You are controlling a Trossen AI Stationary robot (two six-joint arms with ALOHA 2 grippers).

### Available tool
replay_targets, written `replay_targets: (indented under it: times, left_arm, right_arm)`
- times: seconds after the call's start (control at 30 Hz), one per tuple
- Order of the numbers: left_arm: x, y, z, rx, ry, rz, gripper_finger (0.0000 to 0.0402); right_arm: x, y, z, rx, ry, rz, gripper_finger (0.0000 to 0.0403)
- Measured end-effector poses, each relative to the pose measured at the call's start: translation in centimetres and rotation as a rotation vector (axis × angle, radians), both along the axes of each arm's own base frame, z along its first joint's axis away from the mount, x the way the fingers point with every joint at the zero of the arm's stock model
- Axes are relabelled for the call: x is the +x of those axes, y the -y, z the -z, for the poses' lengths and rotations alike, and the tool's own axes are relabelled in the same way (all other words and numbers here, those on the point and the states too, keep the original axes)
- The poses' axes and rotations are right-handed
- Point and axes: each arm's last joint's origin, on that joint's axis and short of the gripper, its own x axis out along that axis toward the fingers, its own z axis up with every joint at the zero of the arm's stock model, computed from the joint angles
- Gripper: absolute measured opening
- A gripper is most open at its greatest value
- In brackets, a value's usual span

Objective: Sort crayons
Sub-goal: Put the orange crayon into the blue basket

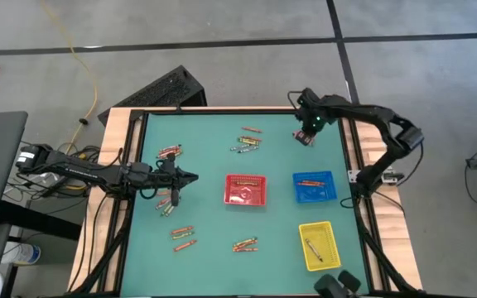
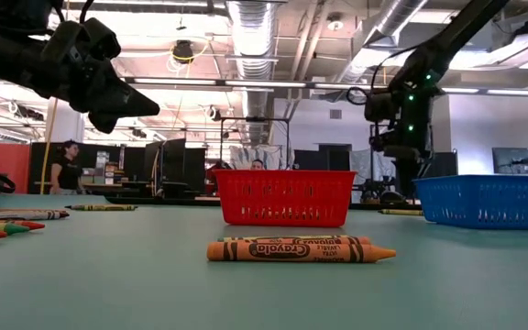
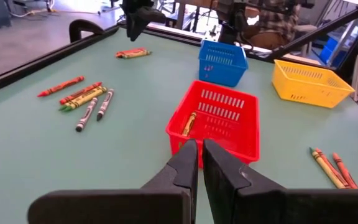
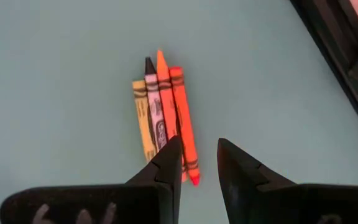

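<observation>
A: Where are the two grippers?

B: In the high view the left gripper sits left of centre, above the green table, fingers pressed together and holding nothing. The right gripper is at the upper right, near the table's far edge, its fingers parted with a gap between them and nothing in it.

A: And the crayons?

B: Scattered in small groups. In the high view, one group lies at upper centre, another at upper left just above the left gripper, one just below that gripper, one at lower left, and one at lower centre.

A: Any already in trays?

B: Yes. The red tray at centre holds one, the blue tray to its right holds an orange one, and the yellow tray at lower right holds one.

A: What does the right wrist see?

B: Four crayons side by side, yellow, grey, orange and red, touching each other, just beyond the left finger, at the centre of the frame.

A: And the low view?

B: An orange crayon lies at centre in front of the red tray.
</observation>
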Motion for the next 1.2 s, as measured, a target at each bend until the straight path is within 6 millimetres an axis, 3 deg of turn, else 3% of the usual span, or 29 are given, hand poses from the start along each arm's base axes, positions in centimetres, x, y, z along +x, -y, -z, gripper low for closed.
replay_targets:
  times: [0.67,1.2]
  left_arm:
    - [0.0,-0.2,0.0,0.059,-0.013,-0.042,0.0011]
    - [0.0,-0.2,0.1,0.061,-0.021,-0.040,0.0011]
  right_arm:
    - [1.0,1.2,4.4,0.095,-0.097,-0.029,0.0095]
    - [0.9,1.1,4.7,0.105,-0.101,-0.007,0.0095]
